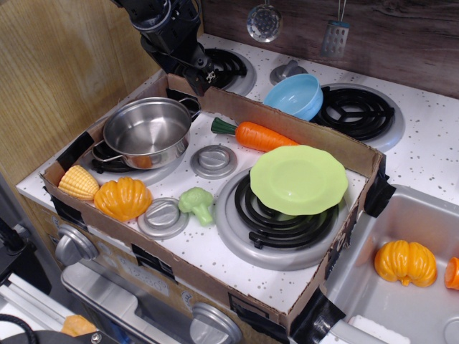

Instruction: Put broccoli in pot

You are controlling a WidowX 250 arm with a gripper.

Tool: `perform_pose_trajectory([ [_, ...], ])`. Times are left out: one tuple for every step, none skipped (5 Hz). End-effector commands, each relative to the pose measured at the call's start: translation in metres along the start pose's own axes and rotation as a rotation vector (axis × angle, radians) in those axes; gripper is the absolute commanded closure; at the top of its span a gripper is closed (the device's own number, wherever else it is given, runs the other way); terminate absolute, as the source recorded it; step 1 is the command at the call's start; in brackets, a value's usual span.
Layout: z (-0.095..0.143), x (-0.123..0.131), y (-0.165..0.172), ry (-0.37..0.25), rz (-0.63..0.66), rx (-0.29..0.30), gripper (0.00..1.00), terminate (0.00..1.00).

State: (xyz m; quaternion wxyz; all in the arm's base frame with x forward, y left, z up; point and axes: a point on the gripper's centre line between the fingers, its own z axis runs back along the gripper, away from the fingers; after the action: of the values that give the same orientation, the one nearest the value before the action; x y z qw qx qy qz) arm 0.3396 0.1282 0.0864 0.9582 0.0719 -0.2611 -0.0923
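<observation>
Jaws: state cannot be told; the gripper [203,75] is seen as a dark mass at the top of the view, w/ fingertips blurred against the cardboard wall [301,122], and nothing is seen held between them.

Gripper posn: above the back rim of the pot [147,132], near the rear-left corner of the walled area.

Broccoli [197,203]: lies on the white stovetop [215,251], toward the front edge, just beside a grey knob [163,217] on its left and the front-right burner [276,215] on its right. It is well apart from the gripper, i.e. nearer the camera and about level w/ it in the picture's left-right sense. The pot stands between the two, offset to the picture's left.

Long axis: head is turned to the upper left, stalk to the lower right; axis is thus diagonal in the picture. Approx. only, as the stalk is short.

Judgement: a grasp is not yet made. Next move requires travel toward the front edge past the pot rim, then descent over the head. Finger line is best set across the diagonal axis.

Risk: the pumpkin [123,198] and knob are near; a wide approach may nudge them.
</observation>
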Motion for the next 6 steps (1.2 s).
perform_pose_trajectory([
  [0.000, 0.000, 0.000, 0.000, 0.000, 0.000, 0.00, 0.00],
  [0.008, -0.013, -0.019, 0.020, 0.033, 0.022, 0.00, 0.00],
  [0.019, -0.020, -0.035, 0.040, 0.050, 0.038, 0.00, 0.00],
  [0.037, -0.020, -0.047, 0.059, 0.054, 0.086, 0.00, 0.00],
  [0.039, -0.029, -0.062, 0.100, 0.084, 0.085, 0.00, 0.00],
  [0.024, -0.062, -0.087, 0.135, 0.170, 0.042, 0.00, 0.00],
])
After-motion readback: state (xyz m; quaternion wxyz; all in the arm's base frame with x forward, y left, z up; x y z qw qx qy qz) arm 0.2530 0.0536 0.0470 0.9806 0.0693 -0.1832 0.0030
